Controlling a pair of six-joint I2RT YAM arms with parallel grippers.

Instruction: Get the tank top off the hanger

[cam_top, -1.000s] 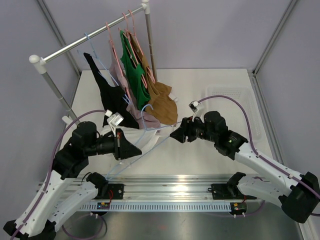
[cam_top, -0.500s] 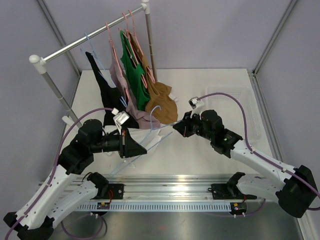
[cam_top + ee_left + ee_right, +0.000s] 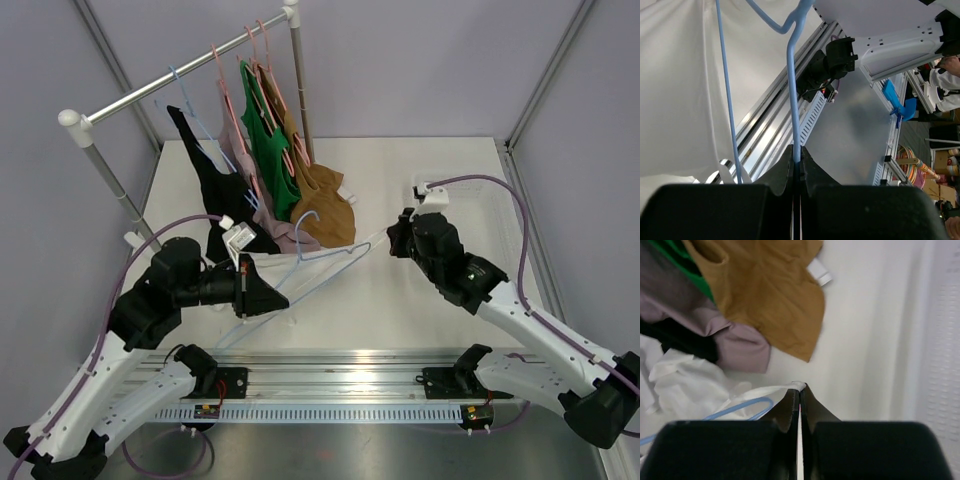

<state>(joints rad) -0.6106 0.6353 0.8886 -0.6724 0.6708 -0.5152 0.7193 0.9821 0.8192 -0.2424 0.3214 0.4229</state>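
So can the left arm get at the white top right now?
Probably not. The left tool is shut on the blue hanger, so it has no free grip unless it drops that. The white top hangs close by, but the right tool is the one pinching it.

Right gripper (image 3: 799,394) jaws clamped on tank top (image 3: 682,382) strap.

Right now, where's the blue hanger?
Top view, centre: the blue hanger, pinched by the left gripper, stretches toward the right gripper, just before the brown top.
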